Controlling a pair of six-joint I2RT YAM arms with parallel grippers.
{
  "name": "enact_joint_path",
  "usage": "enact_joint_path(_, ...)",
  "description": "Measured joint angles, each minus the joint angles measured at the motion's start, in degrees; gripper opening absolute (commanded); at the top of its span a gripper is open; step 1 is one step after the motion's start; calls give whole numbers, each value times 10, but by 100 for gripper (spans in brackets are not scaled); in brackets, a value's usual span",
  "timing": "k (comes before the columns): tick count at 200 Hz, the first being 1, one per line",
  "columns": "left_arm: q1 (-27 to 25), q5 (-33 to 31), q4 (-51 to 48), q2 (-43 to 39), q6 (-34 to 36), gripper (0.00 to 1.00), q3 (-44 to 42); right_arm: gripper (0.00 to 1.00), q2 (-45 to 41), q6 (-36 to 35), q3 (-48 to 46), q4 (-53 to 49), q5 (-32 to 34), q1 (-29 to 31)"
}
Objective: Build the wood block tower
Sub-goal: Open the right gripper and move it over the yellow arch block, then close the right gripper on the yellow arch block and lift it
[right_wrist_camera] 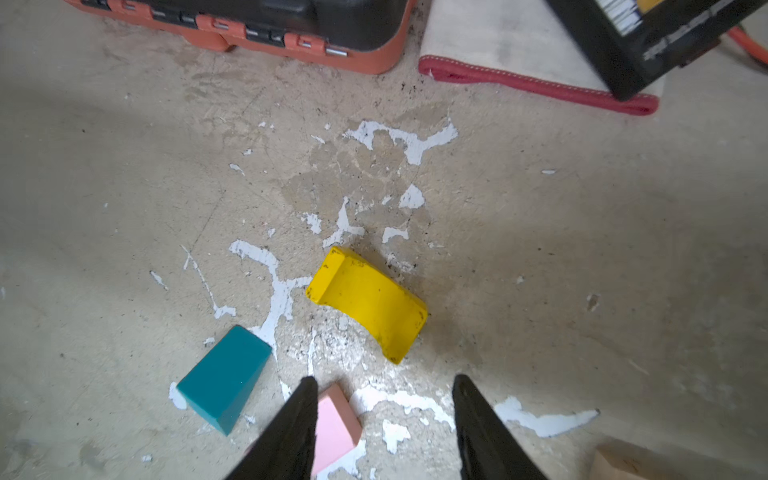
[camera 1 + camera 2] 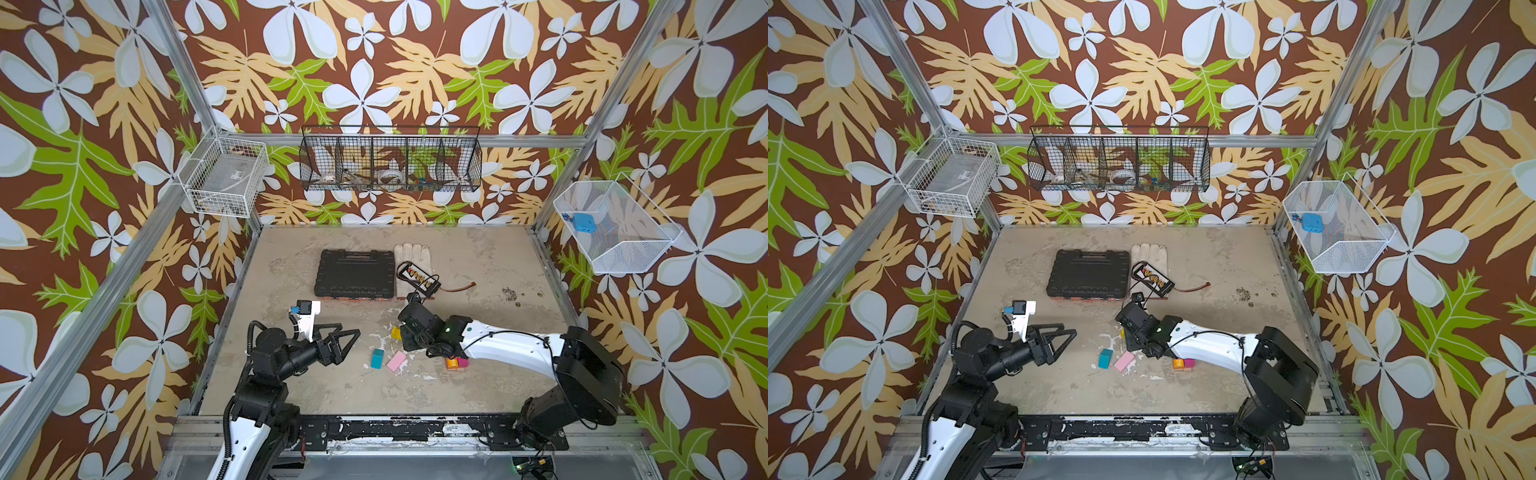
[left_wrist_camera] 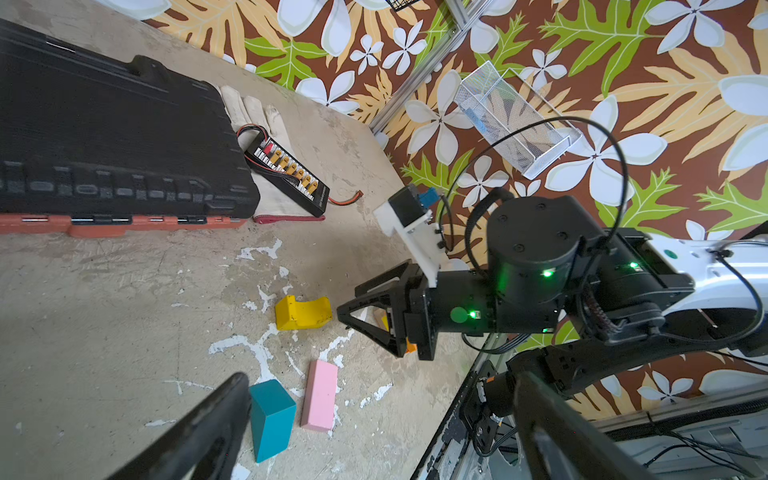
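Yellow arch (image 1: 368,303), whole in wrist views, half-hidden in top views

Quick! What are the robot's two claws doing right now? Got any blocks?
Left gripper: wide open, holding nothing.
Right gripper: open, nothing between its jaws; the yellow arch block lies just ahead of it.

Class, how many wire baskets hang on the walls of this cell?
3: a white basket on the left wall, a long black basket on the back wall, a white mesh basket on the right wall.
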Motion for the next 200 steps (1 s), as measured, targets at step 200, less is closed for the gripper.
enact_joint_path(200, 0, 0, 4, -1, -1, 100, -2, 29, 94, 2, 15, 39, 1, -25)
